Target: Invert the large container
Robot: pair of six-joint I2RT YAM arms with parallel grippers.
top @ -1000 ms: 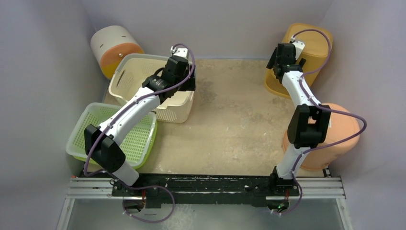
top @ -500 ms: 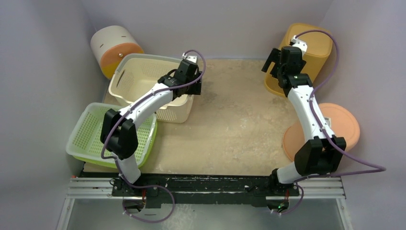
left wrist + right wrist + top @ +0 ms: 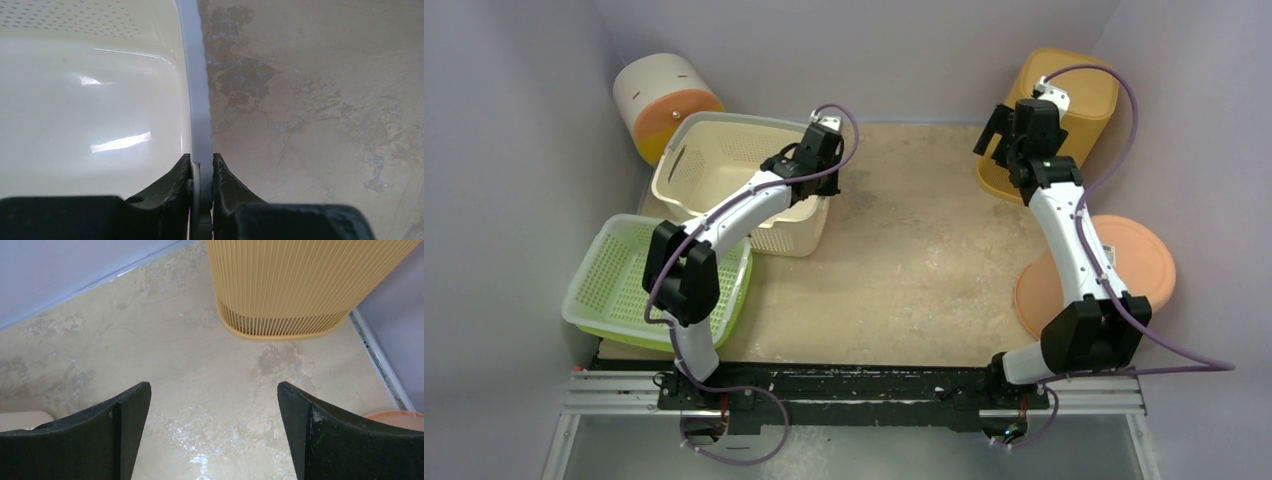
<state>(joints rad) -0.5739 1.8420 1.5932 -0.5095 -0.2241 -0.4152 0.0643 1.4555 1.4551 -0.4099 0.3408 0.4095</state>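
2 arms | large container [image 3: 709,170] at 10 o'clock on table [image 3: 904,260], upright | left gripper [image 3: 202,167] clamped on its 3 o'clock rim | right gripper [image 3: 214,392] wide, empty | lift rim, roll toward 9 o'clock, grip firm

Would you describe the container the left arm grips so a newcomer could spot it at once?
At the table's far left, a white drum lies on its side. Just nearer sits the cream basket, its right rim pinched by the left gripper. Unlike the shallow green tray beside it, it is deep and cream.
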